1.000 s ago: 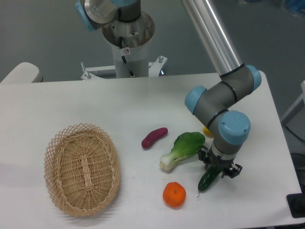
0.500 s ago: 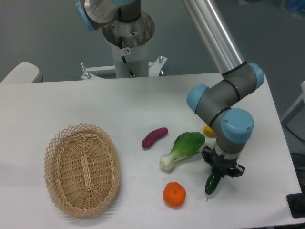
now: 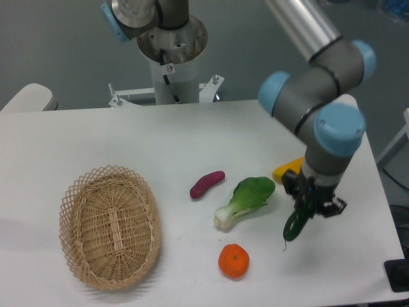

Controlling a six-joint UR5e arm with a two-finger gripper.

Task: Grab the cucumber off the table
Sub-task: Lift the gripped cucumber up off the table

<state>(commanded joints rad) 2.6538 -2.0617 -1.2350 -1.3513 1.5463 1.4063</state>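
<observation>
The dark green cucumber [image 3: 296, 224] hangs tilted from my gripper [image 3: 311, 204], stem tip down, lifted a little above the white table [image 3: 128, 141]. The gripper is shut on the cucumber's upper end at the right side of the table, right of the bok choy. The fingers are partly hidden by the wrist.
A leafy bok choy [image 3: 245, 200] lies left of the gripper. A purple sweet potato [image 3: 207, 184] lies further left. An orange [image 3: 233, 261] sits near the front. A yellow item [image 3: 287, 170] shows behind the wrist. A wicker basket [image 3: 110, 226] stands at the left.
The gripper has risen and moved right with the cucumber, lifting it off the table. The yellow item behind the wrist shows more.
</observation>
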